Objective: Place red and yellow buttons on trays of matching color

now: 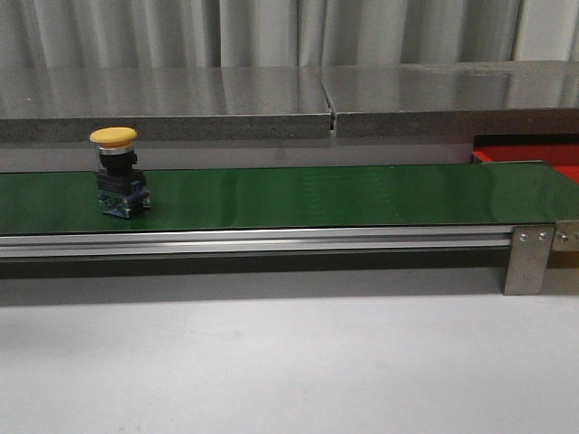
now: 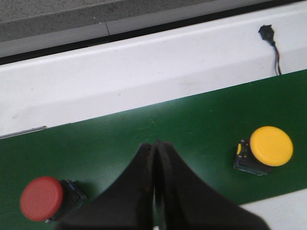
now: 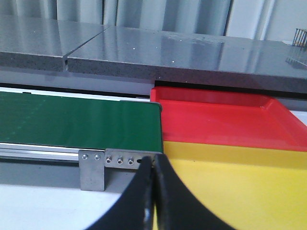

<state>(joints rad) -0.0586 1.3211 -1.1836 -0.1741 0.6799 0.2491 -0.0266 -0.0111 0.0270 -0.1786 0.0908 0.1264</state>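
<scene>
front view: a yellow button [image 1: 116, 172] stands upright on the green belt [image 1: 317, 194] toward its left end, with a corner of the red tray [image 1: 534, 155] showing past the belt's far right end. no hand shows here, so the button sits well apart from both trays. if the belt runs, the button can drift from where a hand expects it.

left wrist view: the left hand [image 2: 154, 191] is clenched and empty, its fingers pressed together above the belt. the red button [image 2: 42, 198] sits just beside the hand on one side, the yellow button on the other side, further off. descending with the fingers shut likely knocks a button over rather than grasping it, and with both near, the wrong colour could be taken.

right wrist view: the right hand [image 3: 154, 201] is also clenched on nothing, hovering near the belt's end bracket [image 3: 93, 167]. beyond it the yellow tray [image 3: 230, 187] touches the red tray, so a careless drop near their shared edge could land in the wrong one.
</scene>
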